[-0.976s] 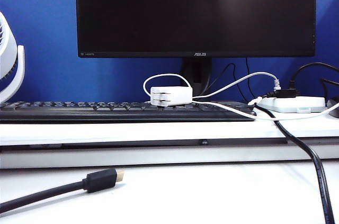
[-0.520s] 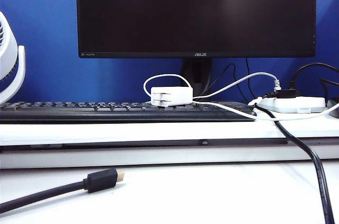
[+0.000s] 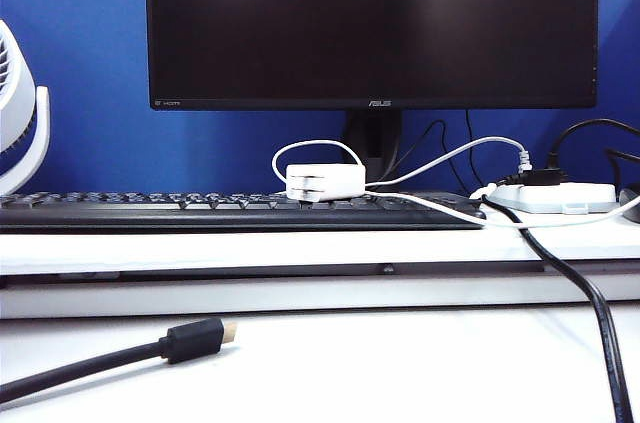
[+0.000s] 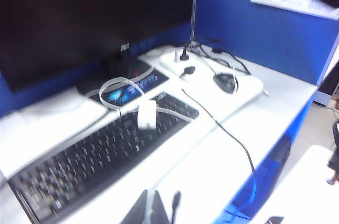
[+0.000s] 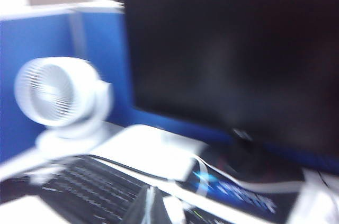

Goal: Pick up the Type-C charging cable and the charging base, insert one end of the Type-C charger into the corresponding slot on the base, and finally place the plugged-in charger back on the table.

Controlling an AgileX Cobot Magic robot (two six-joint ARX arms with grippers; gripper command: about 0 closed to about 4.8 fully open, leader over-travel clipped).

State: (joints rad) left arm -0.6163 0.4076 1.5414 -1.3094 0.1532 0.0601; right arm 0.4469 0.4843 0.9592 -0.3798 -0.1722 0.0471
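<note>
Both arms are clear: left gripper [image 4: 150,208] and right gripper [image 5: 150,203] have fingers pressed together, empty. The small white boxy charging base [image 3: 324,182], thin white cable [image 3: 440,155] attached, rests on the black keyboard [image 3: 200,210], well beyond both fingertips. Leave it undisturbed.

Charging base [image 3: 325,182] sits on the keyboard [image 3: 240,211], at its rear edge, just in front of the monitor [image 3: 372,25] stand. Type-C charging cable [image 3: 440,156] loops behind the base and runs right toward the power strip [image 3: 552,197], which lies right of the keyboard. All on the raised shelf [image 3: 300,249] of the desk [image 3: 400,363]. Fan [image 3: 20,113] far left. HDMI cable [image 3: 110,358] on the lower desk, front left. Left gripper [image 4: 150,211] above the desk's front, right gripper [image 5: 149,208] above the keyboard, both closed.
</note>
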